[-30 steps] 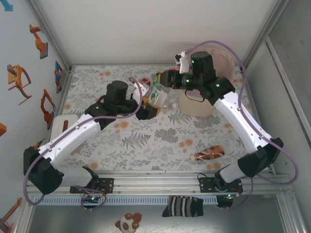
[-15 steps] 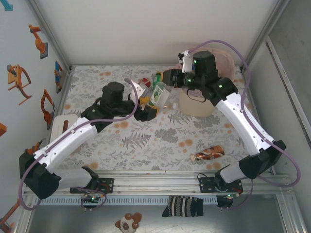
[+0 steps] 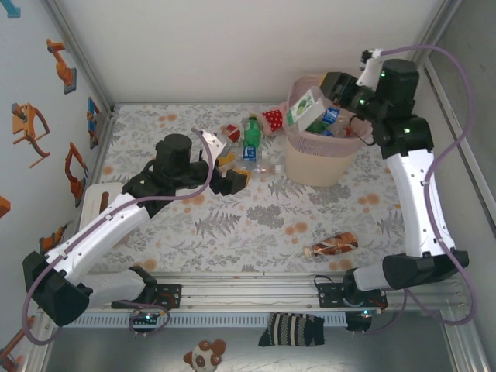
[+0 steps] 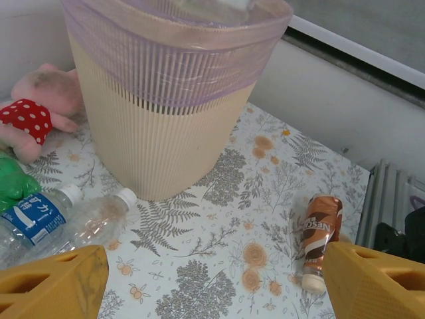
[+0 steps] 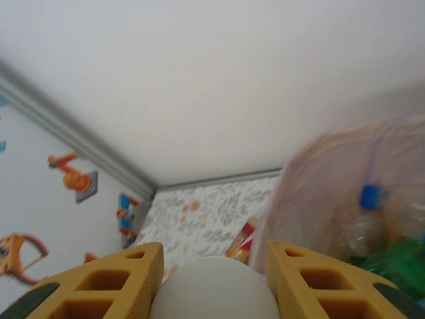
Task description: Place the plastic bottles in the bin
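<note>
My right gripper (image 3: 316, 99) is shut on a white bottle with a green label (image 3: 304, 108), held over the left rim of the pink mesh bin (image 3: 311, 167). Its rounded white end (image 5: 214, 290) sits between my yellow fingers (image 5: 103, 284). Inside the bin lie several bottles (image 5: 369, 198). My left gripper (image 3: 231, 170) hangs open over the table left of the bin (image 4: 166, 106), with nothing between its fingers (image 4: 56, 284). On the table lie a green bottle (image 3: 251, 131), a blue-labelled clear bottle (image 4: 34, 216), a clear bottle (image 4: 99, 216) and a brown bottle (image 4: 319, 232).
A pink soft toy with a red white-dotted part (image 4: 26, 118) lies against the back wall left of the bin. The brown bottle (image 3: 332, 244) rests near the front right, close to the rail. Metal frame posts and walls bound the table.
The right arm swung up and to the right, carrying the bottle from left of the bin to over its rim. The left gripper opened wider and drew back a little.
</note>
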{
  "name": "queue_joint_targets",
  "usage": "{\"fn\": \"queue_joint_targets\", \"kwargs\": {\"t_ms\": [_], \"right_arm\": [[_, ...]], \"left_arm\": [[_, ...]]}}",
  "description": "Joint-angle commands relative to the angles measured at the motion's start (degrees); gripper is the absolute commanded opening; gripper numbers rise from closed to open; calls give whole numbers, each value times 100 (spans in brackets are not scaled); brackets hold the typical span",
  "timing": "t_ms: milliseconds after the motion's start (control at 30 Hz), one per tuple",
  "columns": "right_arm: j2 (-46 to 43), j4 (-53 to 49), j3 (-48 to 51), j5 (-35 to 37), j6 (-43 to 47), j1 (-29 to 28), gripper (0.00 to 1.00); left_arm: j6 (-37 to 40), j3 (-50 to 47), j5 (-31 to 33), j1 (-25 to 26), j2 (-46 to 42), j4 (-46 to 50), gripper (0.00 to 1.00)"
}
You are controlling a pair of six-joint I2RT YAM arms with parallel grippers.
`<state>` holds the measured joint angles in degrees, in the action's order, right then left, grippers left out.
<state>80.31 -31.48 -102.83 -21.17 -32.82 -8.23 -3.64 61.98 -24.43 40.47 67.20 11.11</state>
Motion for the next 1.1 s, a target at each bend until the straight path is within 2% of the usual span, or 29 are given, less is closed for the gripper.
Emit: {"fn": "queue_joint_targets", "kwargs": {"t_ms": [0, 100, 267, 433, 633, 767, 1067], "right_arm": [[-161, 282, -80, 215, -132, 403, 33], [-174, 377, 138, 370, -133, 673, 32], [-140, 710, 749, 453, -142, 770, 32], [9, 1519, 1431, -43, -533, 779, 32], [268, 2148, 2077, -228, -866, 755, 31], [366, 2384, 2432, -175, -795, 660, 31], [862, 2219, 2794, -61, -114, 329, 34]], "left_arm": [[2, -98, 58, -10, -162, -81, 83], [4, -134, 100, -4, -228, -50, 83], [16, -194, 157, -20, -295, -15, 83], [10, -216, 191, -26, -323, 18, 84], [-1, -247, 227, -30, -363, 40, 84], [-8, -282, 254, -35, -396, 57, 84], [-65, -301, 265, -35, -375, 31, 84]]}}
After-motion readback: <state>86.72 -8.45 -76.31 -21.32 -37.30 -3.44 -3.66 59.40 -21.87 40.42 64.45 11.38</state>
